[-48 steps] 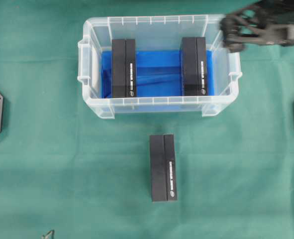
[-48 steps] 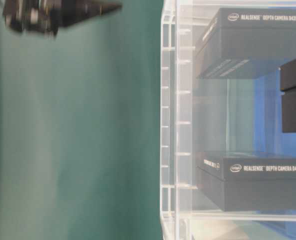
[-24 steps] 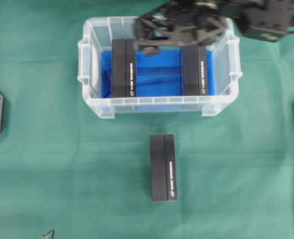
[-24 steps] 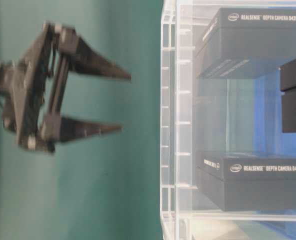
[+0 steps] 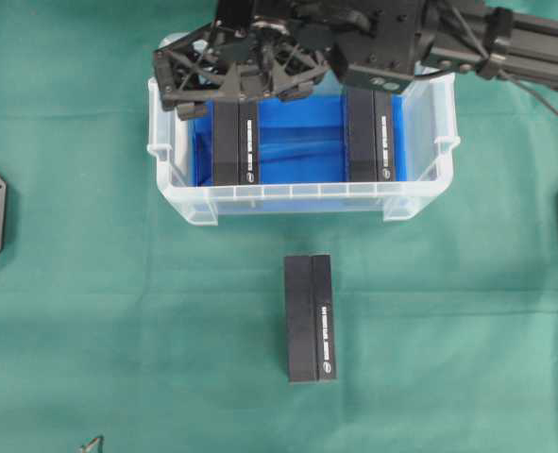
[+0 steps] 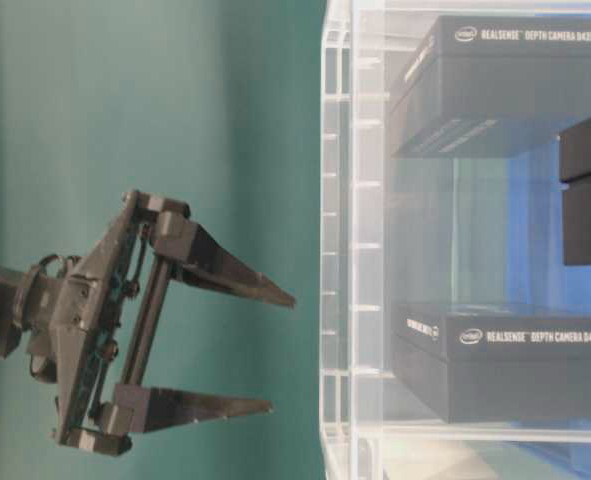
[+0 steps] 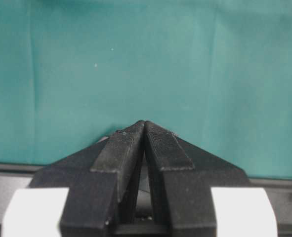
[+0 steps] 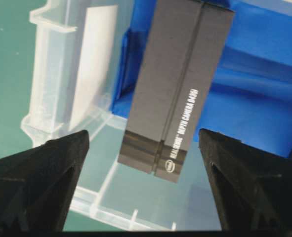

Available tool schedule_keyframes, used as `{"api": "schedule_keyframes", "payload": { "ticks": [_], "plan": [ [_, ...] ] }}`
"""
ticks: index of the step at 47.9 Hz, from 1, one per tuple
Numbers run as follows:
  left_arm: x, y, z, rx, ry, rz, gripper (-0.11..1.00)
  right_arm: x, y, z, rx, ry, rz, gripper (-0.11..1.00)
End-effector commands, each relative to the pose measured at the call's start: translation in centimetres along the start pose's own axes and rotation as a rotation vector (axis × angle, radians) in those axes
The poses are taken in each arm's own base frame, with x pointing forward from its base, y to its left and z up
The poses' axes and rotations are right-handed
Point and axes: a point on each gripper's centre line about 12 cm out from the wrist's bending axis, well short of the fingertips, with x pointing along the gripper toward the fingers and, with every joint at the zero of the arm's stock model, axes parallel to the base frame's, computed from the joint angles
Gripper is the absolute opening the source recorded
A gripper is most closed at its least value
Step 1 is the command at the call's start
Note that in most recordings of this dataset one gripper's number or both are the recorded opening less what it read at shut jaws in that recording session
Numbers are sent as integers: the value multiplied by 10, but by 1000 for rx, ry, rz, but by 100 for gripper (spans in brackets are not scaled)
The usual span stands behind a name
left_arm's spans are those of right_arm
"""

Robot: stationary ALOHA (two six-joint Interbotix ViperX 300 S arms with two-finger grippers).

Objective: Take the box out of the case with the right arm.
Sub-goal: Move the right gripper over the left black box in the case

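Right pincer (image 5: 236, 83): jaws spread wide, holding nothing, poised over the upper left part of the case in the overhead view.
Case (image 5: 420, 203): clear bin in the upper middle of the overhead view, on the green worktop (image 5: 118, 311).
Left box (image 5: 235, 132): inside the case at its left side, long axis running top to bottom of the frame; its upper end lies under the pincer.
Key relation: in the right wrist view the box (image 8: 178, 94) sits between the two fingers (image 8: 42, 182), apparently still below them.
Other boxes: one at the case's right side (image 5: 369, 137), one outside on the worktop (image 5: 311, 317).
Left pincer (image 7: 145, 129): jaws together, empty, away from the case.
Nearer arm: the right.
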Motion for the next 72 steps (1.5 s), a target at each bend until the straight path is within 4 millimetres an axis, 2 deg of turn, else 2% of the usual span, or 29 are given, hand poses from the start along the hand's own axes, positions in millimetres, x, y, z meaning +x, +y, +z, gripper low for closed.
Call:
{"api": "schedule_keyframes", "payload": {
  "ticks": [1,32,72],
  "plan": [
    [-8,0,5,0,-29,-1,2,-21,4,1,-2,-10,51,89],
    [-8,0,5,0,-29,-1,2,-21,3,-2,-5,-12,30,94],
    [-8,0,5,0,-28,-1,2,-21,3,-2,-3,-13,30,94]
  ]
}}
